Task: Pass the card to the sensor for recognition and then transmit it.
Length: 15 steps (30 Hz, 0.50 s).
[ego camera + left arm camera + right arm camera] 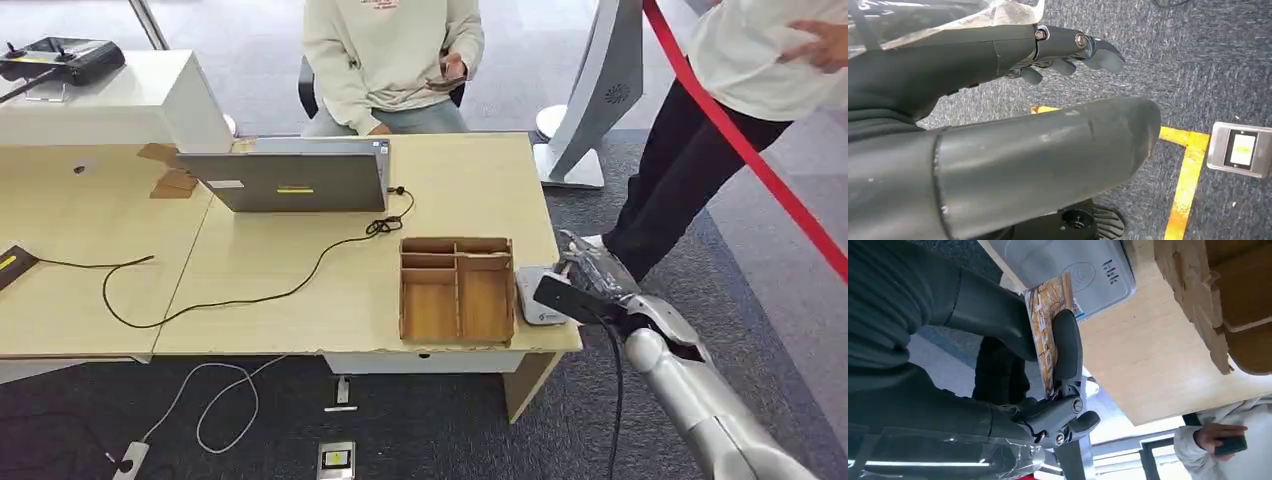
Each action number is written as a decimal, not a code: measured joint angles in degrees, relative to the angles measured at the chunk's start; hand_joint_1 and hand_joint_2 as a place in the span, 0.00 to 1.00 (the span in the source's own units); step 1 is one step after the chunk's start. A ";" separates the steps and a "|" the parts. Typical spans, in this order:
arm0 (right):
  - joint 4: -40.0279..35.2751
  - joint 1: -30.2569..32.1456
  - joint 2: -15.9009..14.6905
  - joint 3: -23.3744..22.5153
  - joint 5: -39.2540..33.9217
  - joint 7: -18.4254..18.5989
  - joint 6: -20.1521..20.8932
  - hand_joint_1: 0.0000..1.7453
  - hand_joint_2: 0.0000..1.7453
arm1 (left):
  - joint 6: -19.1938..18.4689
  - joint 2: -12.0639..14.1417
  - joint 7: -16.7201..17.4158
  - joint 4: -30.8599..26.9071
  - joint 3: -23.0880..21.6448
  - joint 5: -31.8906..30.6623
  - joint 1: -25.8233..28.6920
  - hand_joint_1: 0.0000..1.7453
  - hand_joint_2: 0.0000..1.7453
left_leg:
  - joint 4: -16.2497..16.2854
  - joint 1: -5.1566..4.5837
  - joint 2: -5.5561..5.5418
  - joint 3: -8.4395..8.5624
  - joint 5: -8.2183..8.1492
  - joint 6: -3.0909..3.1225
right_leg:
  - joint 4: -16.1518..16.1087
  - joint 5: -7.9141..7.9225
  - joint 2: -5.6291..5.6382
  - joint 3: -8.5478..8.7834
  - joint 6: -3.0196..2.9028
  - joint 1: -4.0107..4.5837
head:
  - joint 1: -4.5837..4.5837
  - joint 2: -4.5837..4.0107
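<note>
Right wrist view shows our right hand (1048, 365) pinching the brown patterned card (1048, 330) just beside the flat white sensor pad (1073, 270); we should lower it flat over the pad's mark. Our left hand (1048, 55) hangs empty, fingers loosely apart.

Sitting at the table's (300, 320) near right corner: the sensor (536, 300), just right of the divided tray (457, 290). Hovering at that corner from the right, the right hand (592, 275), pinching the card (1048, 330) beside the sensor. Lying behind the tray, a laptop (285, 178), with a cable (250, 295) trailing left. Sitting behind the table, a person (390, 60); standing right, another person (720, 130). Hanging over the floor, the left hand (998, 100).
</note>
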 joint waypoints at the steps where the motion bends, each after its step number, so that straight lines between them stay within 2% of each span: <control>1: 0.35 -0.03 0.00 0.00 0.00 -0.04 -0.07 1.00 1.00 | -0.04 0.07 0.07 0.00 -0.02 -0.04 0.01 0.00 0.00 | 0.00 0.00 -0.01 0.00 0.00 0.00 | 0.00 0.00 0.00 0.00 0.00 0.00 | 0.00 0.00; 15: 2.32 0.73 -0.13 0.00 0.37 -0.20 0.55 1.00 1.00 | -0.52 0.53 -0.68 -0.04 -1.40 -0.15 -0.01 0.00 0.00 | 0.00 0.00 0.01 0.03 0.00 0.00 | 0.00 0.00 0.01 0.00 0.00 0.00 | 0.00 0.00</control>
